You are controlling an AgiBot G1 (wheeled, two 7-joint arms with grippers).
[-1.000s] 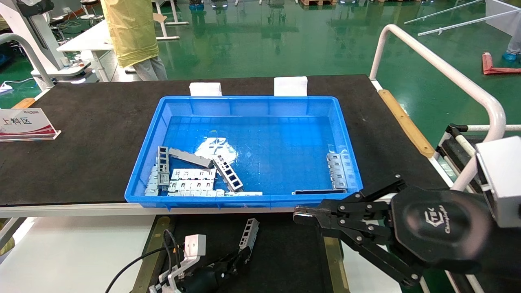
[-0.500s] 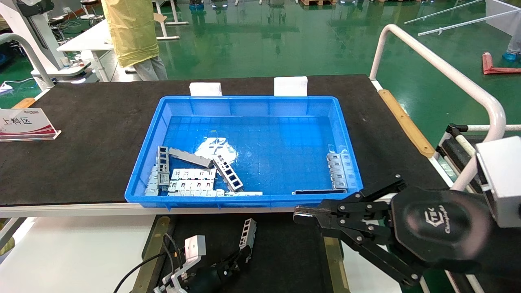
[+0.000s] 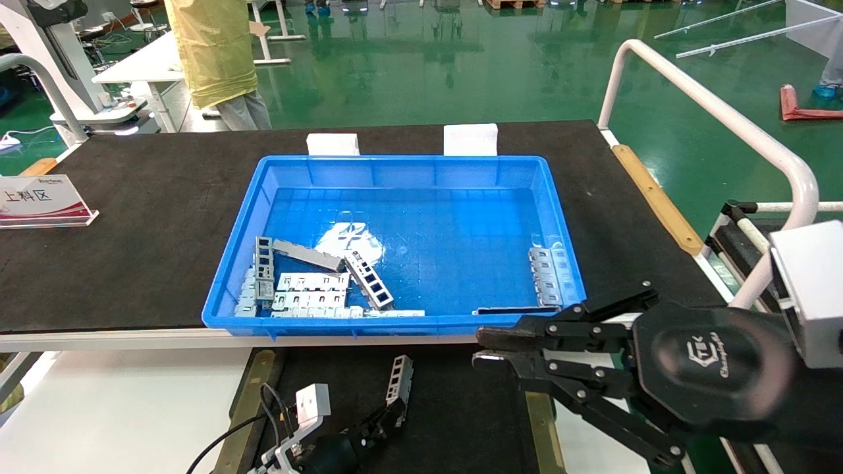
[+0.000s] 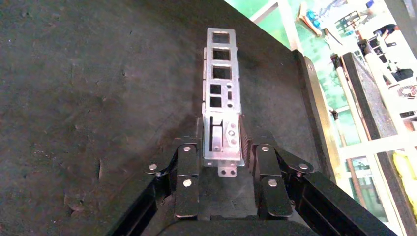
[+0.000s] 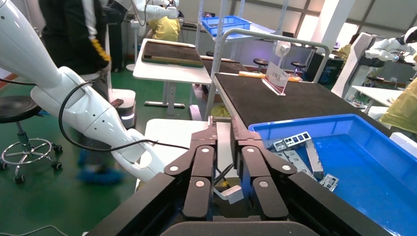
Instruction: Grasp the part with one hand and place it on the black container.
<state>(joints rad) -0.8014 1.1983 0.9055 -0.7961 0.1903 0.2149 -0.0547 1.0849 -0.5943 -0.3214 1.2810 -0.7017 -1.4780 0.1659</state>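
While the left end effector [image 4: 222, 162] grips the part [image 4: 222, 93] over the black container [image 3: 461, 408], lowering and release come next; the right end effector [image 3: 490, 347], nearly closed and empty, hangs idle.

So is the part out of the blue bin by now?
Out. The left pincer is shut on the part, over the black container, in front of the blue bin.

Blue bin [image 3: 276, 309] on black table mat [image 3: 132, 217], w/ grey slotted plates [image 3: 309, 289] at its near-left corner. 2 white blocks [image 3: 332, 143] behind it. Sign [image 3: 39, 197] far left.
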